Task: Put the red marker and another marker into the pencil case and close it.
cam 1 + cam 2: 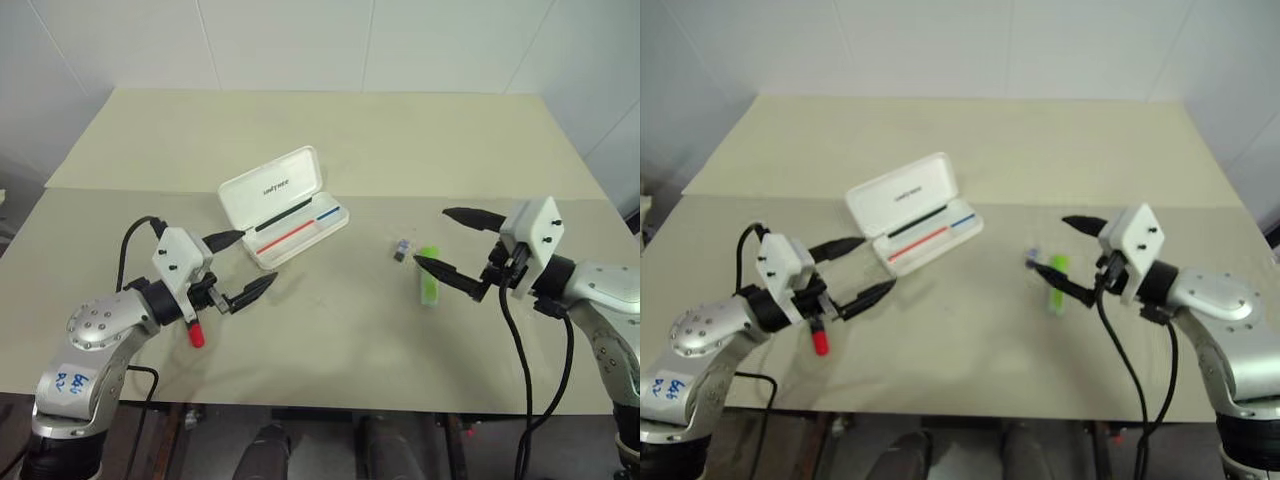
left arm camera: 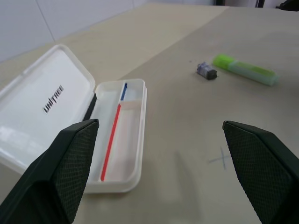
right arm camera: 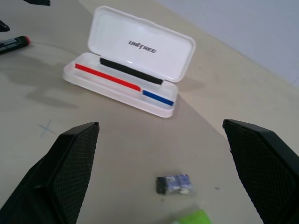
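Pencil case (image 1: 285,208) open, lid up, upper centre-left of the head frame, long axis running lower left to upper right, bare tabletop (image 1: 340,330) all round it. Red marker (image 1: 196,334) lower left, near the front edge, mostly hidden under the left tool (image 1: 243,266); axis can't tell. Green marker (image 1: 429,275) right of centre, roughly vertical in frame, small grey object (image 1: 401,250) just beside its top. Left tool released, empty. Right tool (image 1: 448,240) released, empty, over the green marker.

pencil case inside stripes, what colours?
Red, blue and black stripes in the pencil case; clearest in the right wrist view.
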Controlling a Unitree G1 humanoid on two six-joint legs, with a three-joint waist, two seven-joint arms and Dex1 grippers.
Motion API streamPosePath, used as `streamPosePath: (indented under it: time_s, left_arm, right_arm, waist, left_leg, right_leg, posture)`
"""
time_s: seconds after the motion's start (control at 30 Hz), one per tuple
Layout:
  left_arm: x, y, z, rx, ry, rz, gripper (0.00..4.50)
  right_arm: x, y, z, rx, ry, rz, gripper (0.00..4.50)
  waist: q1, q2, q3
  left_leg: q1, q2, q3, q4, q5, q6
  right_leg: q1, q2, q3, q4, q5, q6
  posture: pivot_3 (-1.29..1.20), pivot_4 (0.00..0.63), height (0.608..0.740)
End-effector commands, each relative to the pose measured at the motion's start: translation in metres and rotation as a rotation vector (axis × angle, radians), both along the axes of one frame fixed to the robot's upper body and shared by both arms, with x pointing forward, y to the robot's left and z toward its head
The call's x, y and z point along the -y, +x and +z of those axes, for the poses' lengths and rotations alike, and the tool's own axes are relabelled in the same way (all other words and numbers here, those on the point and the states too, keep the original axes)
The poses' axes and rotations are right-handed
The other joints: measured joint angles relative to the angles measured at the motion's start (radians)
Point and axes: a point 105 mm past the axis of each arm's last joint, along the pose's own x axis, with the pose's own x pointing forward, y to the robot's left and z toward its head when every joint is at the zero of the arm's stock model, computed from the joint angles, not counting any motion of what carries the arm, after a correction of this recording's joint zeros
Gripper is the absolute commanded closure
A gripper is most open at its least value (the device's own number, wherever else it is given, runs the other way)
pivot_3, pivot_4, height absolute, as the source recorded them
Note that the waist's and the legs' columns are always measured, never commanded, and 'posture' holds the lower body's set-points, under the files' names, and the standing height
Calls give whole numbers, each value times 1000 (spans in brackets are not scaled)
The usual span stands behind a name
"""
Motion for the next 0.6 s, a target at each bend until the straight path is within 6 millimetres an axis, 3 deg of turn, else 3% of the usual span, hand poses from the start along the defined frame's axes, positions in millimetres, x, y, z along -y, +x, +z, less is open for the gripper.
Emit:
streamPosePath:
  time_s: [0.03, 0.2, 0.3, 0.4, 0.53, 0.6]
  left_arm:
    - [-8, 2, 18, 71, 12, 20, 34]
    - [-29, 11, 29, 120, 32, 110, 34]
    - [-32, 7, 29, 118, 41, 108, 34]
    - [-39, 12, 28, 97, 41, 139, 34]
    - [-27, 10, 34, 109, 49, 76, 34]
    - [-31, 11, 28, 96, 54, 75, 34]
  right_arm:
    - [-6, -2, 11, 30, 29, 28, 17]
    - [-3, 15, 14, 61, 59, -9, 17]
    - [-9, 15, 15, 81, 72, -1, 17]
    - [-17, 15, 4, 62, 108, -18, 17]
    - [-29, 6, -6, 17, 118, 19, 17]
    - [-35, 9, -10, 7, 141, 2, 17]
  waist:
    - [0, 0, 0]
    - [-7, 0, 0]
    - [-6, 0, 0]
    - [-5, 0, 0]
    - [-4, 0, 0]
    - [-4, 0, 0]
  left_leg:
    - [0, 0, 0, 0, 0, 0]
    - [1, 0, 0, 2, 0, 0]
    - [1, 0, 1, 1, 0, 0]
    - [0, 1, 1, -1, 0, 0]
    - [0, 1, 1, -2, 0, 0]
    - [0, 0, 1, -1, 0, 0]
  right_leg:
    - [0, 0, 0, 0, 0, 0]
    - [1, 0, 0, 1, 1, 0]
    - [0, 0, 0, 1, 1, 0]
    - [-1, 0, 0, 0, 0, 0]
    - [-1, 0, 0, 0, 0, 0]
    - [-1, 0, 0, 0, 0, 0]
  posture:
    - [0, 150, 740]
    - [0, 150, 740]
    - [0, 150, 740]
    - [0, 150, 740]
    - [0, 150, 740]
    - [0, 150, 740]
